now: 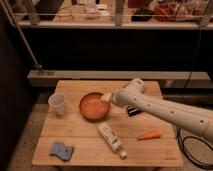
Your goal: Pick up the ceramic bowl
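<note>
The ceramic bowl (93, 106) is round, shallow and orange-brown with a darker rim. It sits on the wooden table (75, 150), left of centre. My white arm reaches in from the right. My gripper (106, 97) is at the bowl's right rim, over its upper right edge. The arm's end hides the part of the rim beneath it.
A translucent white cup (57, 104) stands left of the bowl. A white bottle (111, 139) lies in front of it. A blue sponge (61, 149) lies at the front left. An orange carrot-like item (149, 134) lies to the right. A dark object (133, 110) lies under the arm.
</note>
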`<state>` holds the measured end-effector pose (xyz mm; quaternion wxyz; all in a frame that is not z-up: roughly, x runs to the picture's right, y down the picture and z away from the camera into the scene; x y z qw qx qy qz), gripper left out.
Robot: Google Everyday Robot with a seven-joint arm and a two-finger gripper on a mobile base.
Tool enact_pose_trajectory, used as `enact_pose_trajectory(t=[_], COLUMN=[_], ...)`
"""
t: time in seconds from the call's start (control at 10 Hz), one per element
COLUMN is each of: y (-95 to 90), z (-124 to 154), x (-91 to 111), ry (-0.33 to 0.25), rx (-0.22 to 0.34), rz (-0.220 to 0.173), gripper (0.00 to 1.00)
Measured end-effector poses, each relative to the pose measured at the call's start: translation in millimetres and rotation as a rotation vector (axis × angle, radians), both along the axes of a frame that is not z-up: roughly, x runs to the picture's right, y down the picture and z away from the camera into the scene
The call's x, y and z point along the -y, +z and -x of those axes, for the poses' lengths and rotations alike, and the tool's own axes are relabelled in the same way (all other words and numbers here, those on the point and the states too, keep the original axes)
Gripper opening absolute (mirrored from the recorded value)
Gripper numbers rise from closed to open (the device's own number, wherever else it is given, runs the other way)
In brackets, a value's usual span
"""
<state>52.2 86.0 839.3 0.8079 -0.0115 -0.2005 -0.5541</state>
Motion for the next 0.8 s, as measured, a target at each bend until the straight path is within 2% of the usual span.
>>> enact_pose_trajectory(t=[0.8], y=[31.0], z=[16], x=[-20], ry=[-0.049], rx=[0.050], rz=[0.013], gripper=[0.80])
